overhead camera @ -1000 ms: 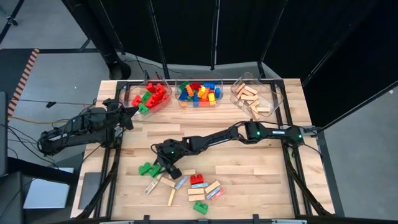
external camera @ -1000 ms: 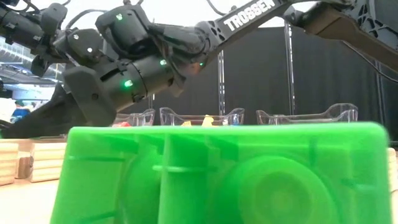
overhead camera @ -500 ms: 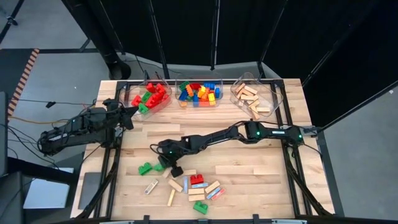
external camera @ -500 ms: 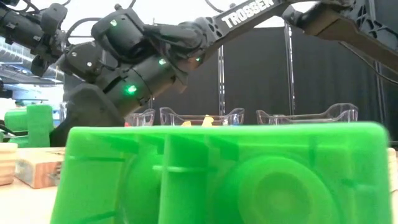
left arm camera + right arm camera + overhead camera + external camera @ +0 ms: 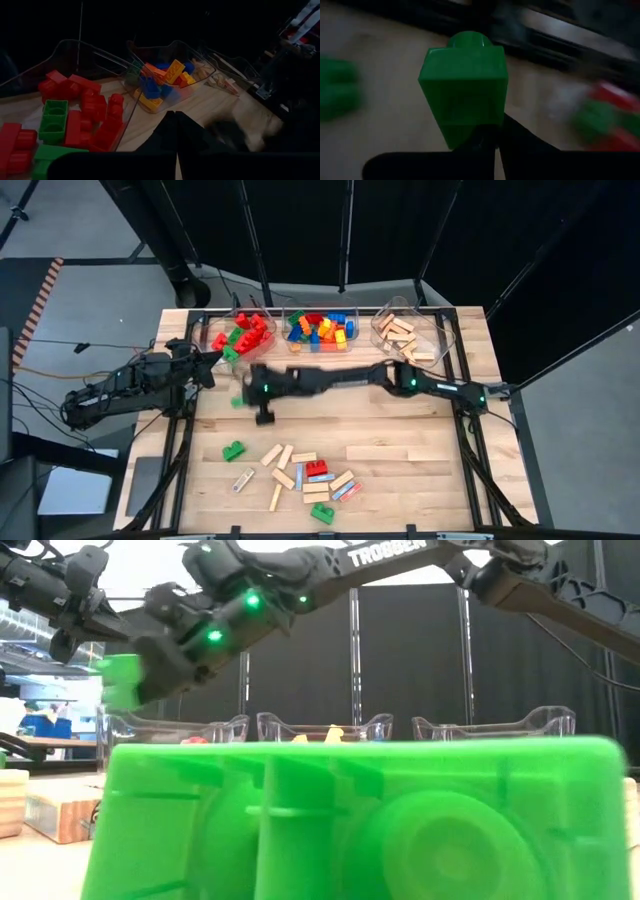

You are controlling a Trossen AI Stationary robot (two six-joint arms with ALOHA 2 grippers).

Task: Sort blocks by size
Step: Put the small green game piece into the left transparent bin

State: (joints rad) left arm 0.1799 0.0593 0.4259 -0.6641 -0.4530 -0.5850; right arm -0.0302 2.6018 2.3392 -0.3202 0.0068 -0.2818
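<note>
High view: steeply down from well above, whole table point(image 5: 400, 450) plus floor around it. Low view: tabletop height, level toward the bins point(image 5: 320, 726), lens almost against a green brick point(image 5: 360, 820) filling the lower frame. Left wrist view: looks forward over the red-green bin point(image 5: 75, 115), close. Right wrist view: very close on a held green block point(image 5: 464, 85). High and low views share that block point(image 5: 238, 400), bins, right arm point(image 5: 340, 380).

The table point(image 5: 420, 450) is evenly and brightly lit from overhead with only faint shadows, the right arm point(image 5: 330, 380) is smeared by motion blur, the near green block point(image 5: 360, 820) in the low view is rendered soft and out of focus, and both wrist views are dim, the right one also blurred.
</note>
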